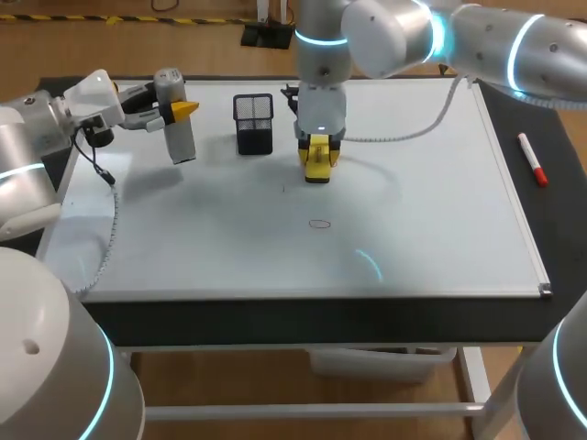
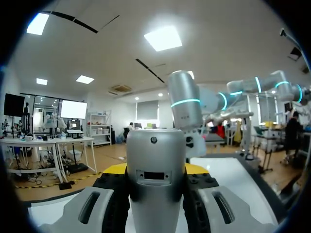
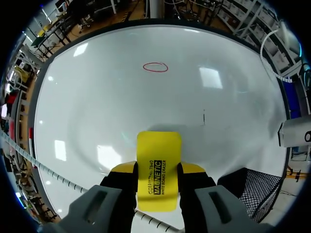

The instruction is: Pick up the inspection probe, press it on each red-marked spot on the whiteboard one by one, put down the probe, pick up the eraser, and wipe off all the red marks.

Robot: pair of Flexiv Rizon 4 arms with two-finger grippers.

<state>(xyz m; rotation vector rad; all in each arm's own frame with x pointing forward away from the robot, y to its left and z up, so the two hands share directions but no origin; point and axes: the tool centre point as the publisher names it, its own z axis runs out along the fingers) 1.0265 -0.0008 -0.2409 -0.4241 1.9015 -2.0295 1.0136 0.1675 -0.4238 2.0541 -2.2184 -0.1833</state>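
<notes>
eraser (image 3: pixel 158 165) clamped in right gripper (image 1: pixel 318 163) fingers, upper centre of head view over whiteboard (image 1: pixel 440 238). probe (image 1: pixel 181 137) clamped in left gripper (image 1: pixel 176 110), upper left. 1 red ring (image 1: pixel 319 223) mid-board. mesh holder (image 1: pixel 254 124) between both grippers.

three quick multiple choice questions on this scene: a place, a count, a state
1. Where is the red marker? A in the mesh cup; B on the dark table right of the whiteboard; C mid-whiteboard.
2. How many red marks show on the whiteboard? A one; B three; C five.
3. The right tool is: A open, empty; B shut on the yellow eraser; C shut on a cloth.
Key: 1 B, it lies past the board's right edge; 2 A, a single oval; 3 B, both fingers flank the eraser.
</notes>
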